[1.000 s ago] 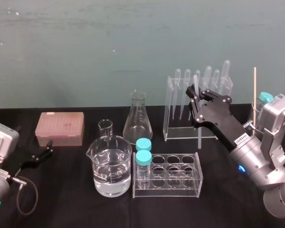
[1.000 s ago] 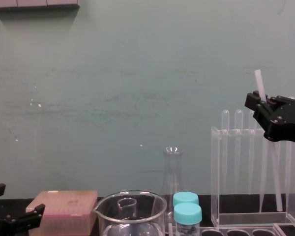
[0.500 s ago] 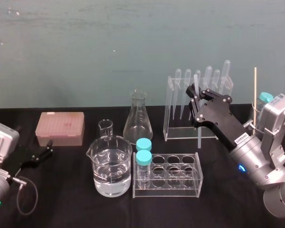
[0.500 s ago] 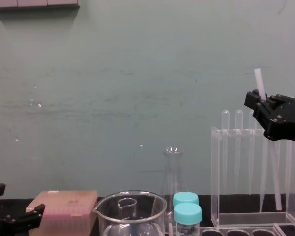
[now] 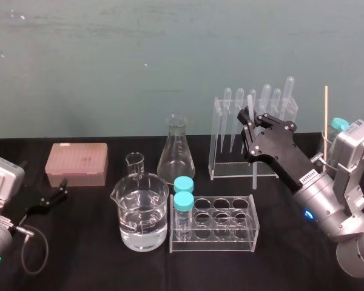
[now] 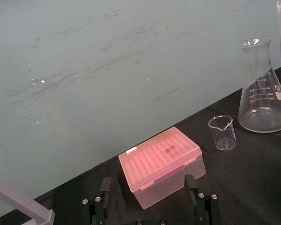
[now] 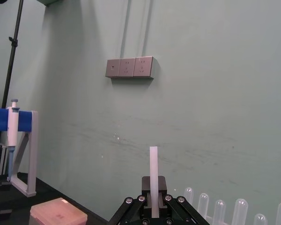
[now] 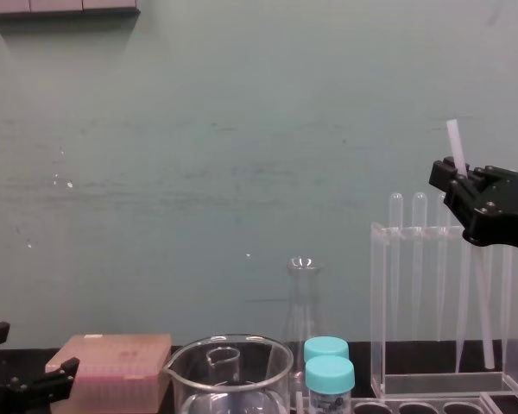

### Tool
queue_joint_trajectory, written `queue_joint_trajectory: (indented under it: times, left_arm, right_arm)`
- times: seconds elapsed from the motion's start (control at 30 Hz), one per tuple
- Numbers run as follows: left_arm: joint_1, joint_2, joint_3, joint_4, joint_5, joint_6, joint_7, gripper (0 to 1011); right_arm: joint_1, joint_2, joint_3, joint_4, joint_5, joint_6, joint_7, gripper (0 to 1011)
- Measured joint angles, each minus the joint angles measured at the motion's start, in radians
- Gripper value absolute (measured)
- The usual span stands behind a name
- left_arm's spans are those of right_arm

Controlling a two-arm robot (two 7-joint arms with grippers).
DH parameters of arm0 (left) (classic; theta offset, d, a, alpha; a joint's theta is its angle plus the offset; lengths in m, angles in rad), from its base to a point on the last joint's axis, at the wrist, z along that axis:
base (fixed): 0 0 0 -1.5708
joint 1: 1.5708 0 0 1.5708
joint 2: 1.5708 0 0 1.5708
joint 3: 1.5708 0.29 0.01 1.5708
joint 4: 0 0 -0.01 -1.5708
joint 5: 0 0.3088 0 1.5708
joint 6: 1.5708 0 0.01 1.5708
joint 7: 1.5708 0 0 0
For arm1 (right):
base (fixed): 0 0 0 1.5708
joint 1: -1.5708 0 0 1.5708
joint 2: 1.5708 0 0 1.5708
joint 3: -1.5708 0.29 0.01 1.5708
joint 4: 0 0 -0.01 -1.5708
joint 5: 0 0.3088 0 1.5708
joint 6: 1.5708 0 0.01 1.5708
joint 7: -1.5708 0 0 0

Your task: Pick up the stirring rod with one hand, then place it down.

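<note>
Right hand (image 5: 249, 119): closed on the stirring rod (image 7: 153, 168) near its top end, holding it almost upright just before the clear rack (image 5: 217, 145). Clearance of lower end above worktop (image 5: 79, 254): cannot tell. Likely risks: slipping through a smooth pinch; striking the rack while swinging down. Left hand (image 5: 47, 199): parked, spread wide, far left.

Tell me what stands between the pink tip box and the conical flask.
One small clear beaker stands between them on the black table, seen in head and left wrist views.
</note>
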Motion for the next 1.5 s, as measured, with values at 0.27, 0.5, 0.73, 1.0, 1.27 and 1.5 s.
queue_joint_trajectory:
  times: [0.27,0.5,0.73,1.0,1.27,1.5]
  left_arm:
    - [0.000,0.000,0.000,0.000,0.000,0.000,0.000,1000]
    - [0.000,0.000,0.000,0.000,0.000,0.000,0.000,1000]
    - [0.000,0.000,0.000,0.000,0.000,0.000,0.000,1000]
    - [0.000,0.000,0.000,0.000,0.000,0.000,0.000,1000]
    - [0.000,0.000,0.000,0.000,0.000,0.000,0.000,1000]
    - [0.000,0.000,0.000,0.000,0.000,0.000,0.000,1000]
  right_arm:
    - [0.000,0.000,0.000,0.000,0.000,0.000,0.000,69]
    - [0.000,0.000,0.000,0.000,0.000,0.000,0.000,69]
    - [0.000,0.000,0.000,0.000,0.000,0.000,0.000,69]
    - [0.000,0.000,0.000,0.000,0.000,0.000,0.000,69]
    - [0.000,0.000,0.000,0.000,0.000,0.000,0.000,69]
    - [0.000,0.000,0.000,0.000,0.000,0.000,0.000,69]
